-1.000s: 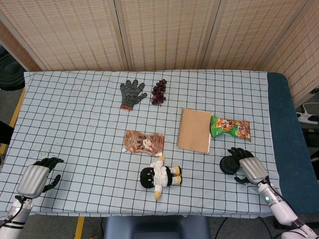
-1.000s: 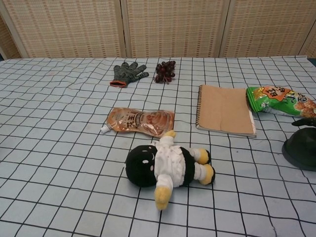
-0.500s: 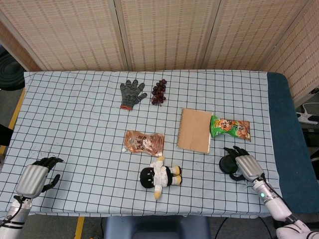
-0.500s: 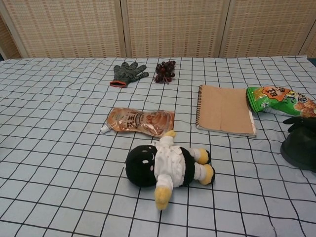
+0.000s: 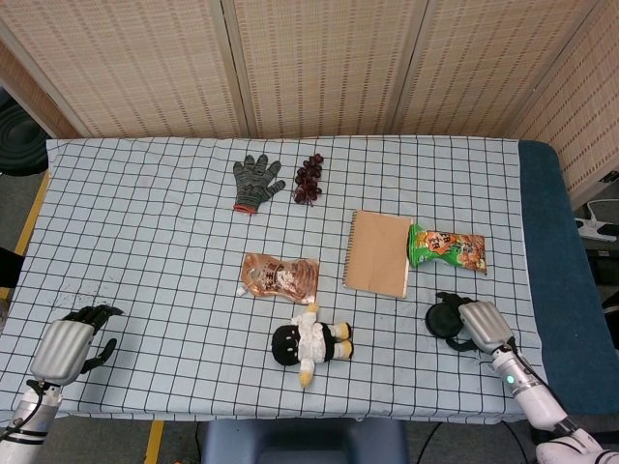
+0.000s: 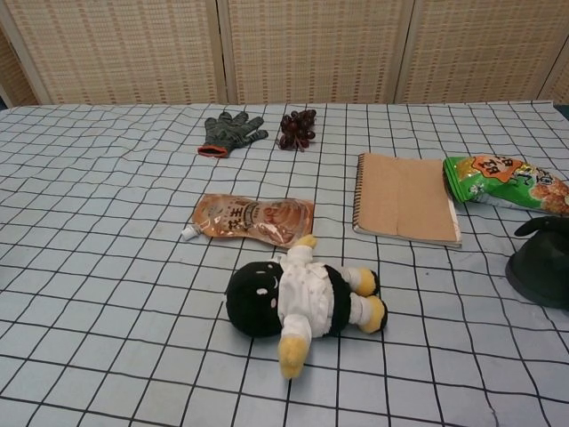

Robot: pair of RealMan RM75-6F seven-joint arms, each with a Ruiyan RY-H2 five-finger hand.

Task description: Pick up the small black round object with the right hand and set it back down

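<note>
The checked table [image 5: 145, 232] carries a glove [image 5: 255, 181], notebook [image 5: 378, 253] and doll [image 5: 310, 342].

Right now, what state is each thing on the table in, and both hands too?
small black round object: on the cloth, right hand against it.
right hand: fingers curled over the object's edge.
left hand: near the table corner, holding nothing.
notebook: closed, flat.
green snack bag: lying flat, against the notebook.
orange pouch: lying flat.
plush doll: lying down.
glove: flat.

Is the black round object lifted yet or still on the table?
On the table, apparently: black round object sits flat on the cloth; right hand lies against it, grip cannot be told.
</note>
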